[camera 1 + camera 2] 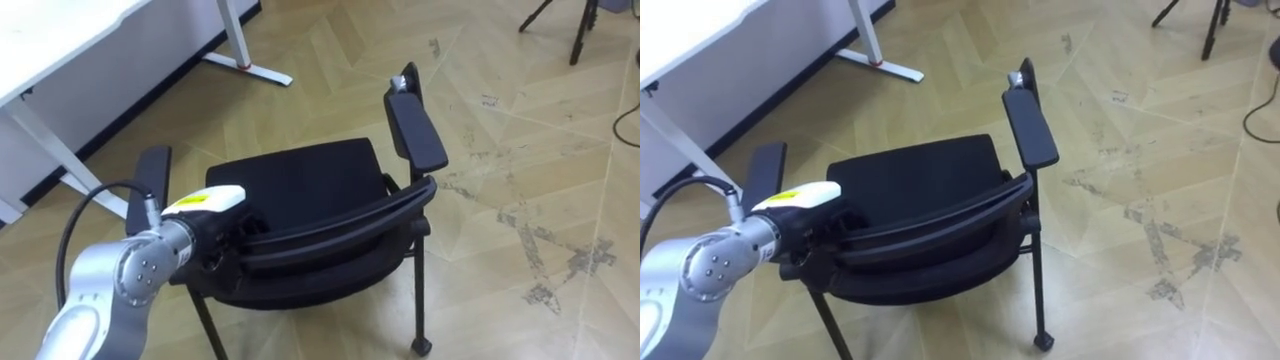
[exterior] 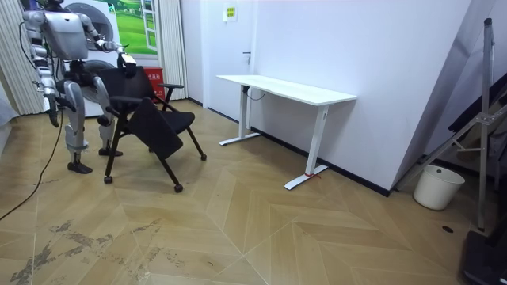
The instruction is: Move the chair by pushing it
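Black all over, the chair [image 1: 300,180] stands on the herringbone wood floor [image 1: 520,150] directly in front of the robot, its backrest [image 1: 340,225] toward the robot and its seat facing away. The left hand [image 1: 205,203] comes in from the lower left and sits at the left end of the backrest's top rail, touching it, just inside the left armrest [image 1: 150,175]. The hand's pale back with a yellow patch is plain, but its dark fingers merge into the black rail, so I cannot tell whether they are spread, pressed flat or curled round it. The right armrest [image 1: 415,130] juts up on the far side, well apart from the hand. A white desk [image 1: 60,30] stands beyond the chair at the upper left, and tripod legs [image 1: 575,30] show at the upper right. In the room view the robot stands behind the chair at the left, its right hand [image 2: 54,119] hanging low by its side, too small to read, clear of the chair.
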